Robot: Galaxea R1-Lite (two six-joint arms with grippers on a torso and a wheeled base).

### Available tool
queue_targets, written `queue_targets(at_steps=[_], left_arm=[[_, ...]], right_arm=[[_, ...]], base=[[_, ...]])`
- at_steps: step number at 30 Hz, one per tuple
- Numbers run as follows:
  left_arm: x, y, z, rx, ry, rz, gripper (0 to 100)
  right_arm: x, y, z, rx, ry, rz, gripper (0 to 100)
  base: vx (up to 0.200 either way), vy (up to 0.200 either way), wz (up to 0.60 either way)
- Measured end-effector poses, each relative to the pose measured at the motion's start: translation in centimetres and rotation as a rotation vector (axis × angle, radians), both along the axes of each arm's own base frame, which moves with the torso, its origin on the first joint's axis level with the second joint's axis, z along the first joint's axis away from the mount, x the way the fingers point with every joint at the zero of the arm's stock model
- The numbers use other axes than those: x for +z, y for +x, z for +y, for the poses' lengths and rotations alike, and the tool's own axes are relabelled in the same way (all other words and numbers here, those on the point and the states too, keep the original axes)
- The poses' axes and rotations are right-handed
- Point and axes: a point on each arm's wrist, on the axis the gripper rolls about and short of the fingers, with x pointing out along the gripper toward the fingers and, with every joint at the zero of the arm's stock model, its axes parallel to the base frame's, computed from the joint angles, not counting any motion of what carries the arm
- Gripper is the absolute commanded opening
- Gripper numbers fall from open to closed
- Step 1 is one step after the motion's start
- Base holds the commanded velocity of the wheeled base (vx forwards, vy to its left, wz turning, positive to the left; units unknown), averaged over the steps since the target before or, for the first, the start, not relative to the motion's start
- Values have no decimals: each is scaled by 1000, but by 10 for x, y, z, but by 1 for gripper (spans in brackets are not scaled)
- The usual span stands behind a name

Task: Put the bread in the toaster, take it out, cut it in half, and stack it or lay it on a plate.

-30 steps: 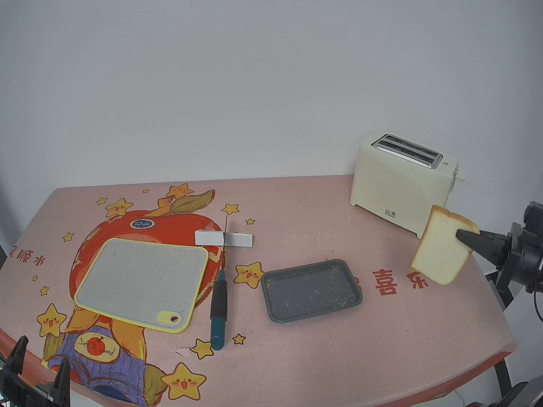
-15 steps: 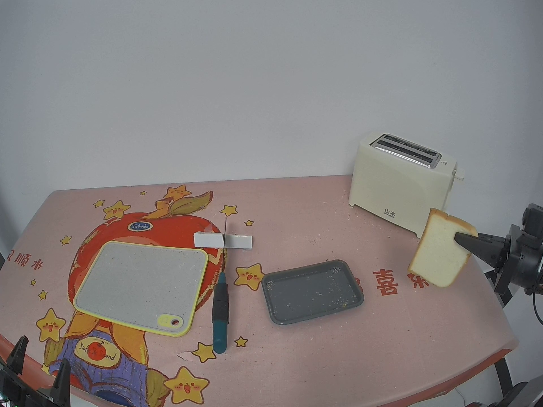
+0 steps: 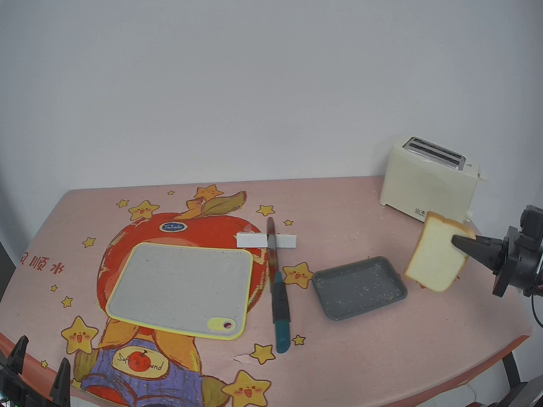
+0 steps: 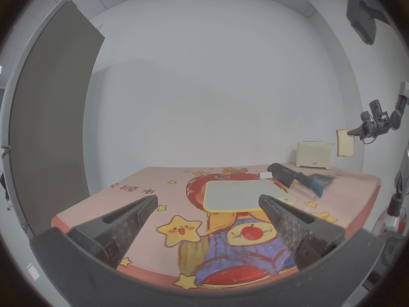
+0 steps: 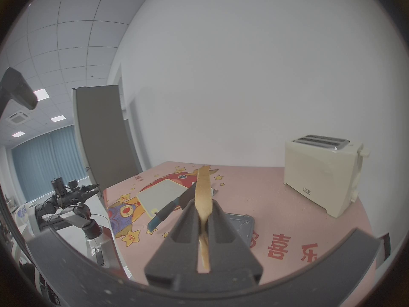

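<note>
Pinching one bread, right gripper; left gripper spread; one knife, seemingly propped.

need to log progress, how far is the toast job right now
About halfway. Done: the bread has been toasted and taken out. In hand: the right gripper holds it in the air near the toaster, whose slots look empty. Left: cutting on the board with the knife, plating on the grey plate.

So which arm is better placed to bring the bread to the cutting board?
Right. The right gripper is shut on the bread, held in the air near the toaster. The left gripper is open at the opposite end of the table.
</note>
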Motion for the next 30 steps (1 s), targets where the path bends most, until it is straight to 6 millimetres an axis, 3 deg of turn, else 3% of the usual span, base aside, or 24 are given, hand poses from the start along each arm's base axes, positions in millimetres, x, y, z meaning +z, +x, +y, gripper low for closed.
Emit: queue_targets(at_steps=[7, 18, 30], left_arm=[[0, 0, 0, 0, 0, 0, 100], [0, 0, 0, -1, 0, 0, 100], [0, 0, 0, 0, 0, 0, 100]], right_arm=[[-1, -1, 1, 6, 0, 2, 0], [-4, -4, 9, 44, -5, 16, 0], [-8, -13, 31, 107, 17, 76, 0]], base=[[0, 200, 0], [0, 0, 0], [0, 0, 0]])
